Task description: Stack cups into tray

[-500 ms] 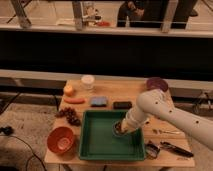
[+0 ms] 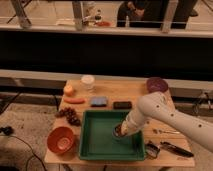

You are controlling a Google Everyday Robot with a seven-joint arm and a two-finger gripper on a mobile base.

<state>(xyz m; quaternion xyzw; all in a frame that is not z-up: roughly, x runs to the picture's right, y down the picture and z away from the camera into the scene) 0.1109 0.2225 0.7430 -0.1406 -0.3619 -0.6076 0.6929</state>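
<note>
**Gripper above tray – position nearly unchanged**

Since the earlier frame the arm (image 2: 165,112) has shifted only slightly. The gripper (image 2: 120,131) remains above the green tray (image 2: 95,145), over the right part of its floor and near the right wall.

**Gripper state.** Whether the gripper is released or clamped cannot be told. A small dark round shape (image 2: 117,132) sits at its tip, against the tray floor. This is a cup.

**Task items.**
- The tray sits at the front centre of the wooden table (image 2: 135,92). The rest of its floor shows bare green.
- A white cup (image 2: 87,81) stands upright at the back of the table, left of centre and well apart from the tray.
- A purple vessel (image 2: 156,84) stands at the back right corner, just behind the arm's elbow.

**Other items on the table.**
- An orange bowl (image 2: 61,139) sits at the front left, just beside the tray.
- A bunch of dark grapes (image 2: 70,115) lies behind the bowl.
- An orange fruit (image 2: 68,90) and a long reddish item (image 2: 74,100) lie on the left side.
- A blue sponge (image 2: 99,102) and a flat black object (image 2: 122,105) lie just behind the tray – side by side but apart.
- Dark-handled utensils (image 2: 175,148) lie at the front right.
</note>
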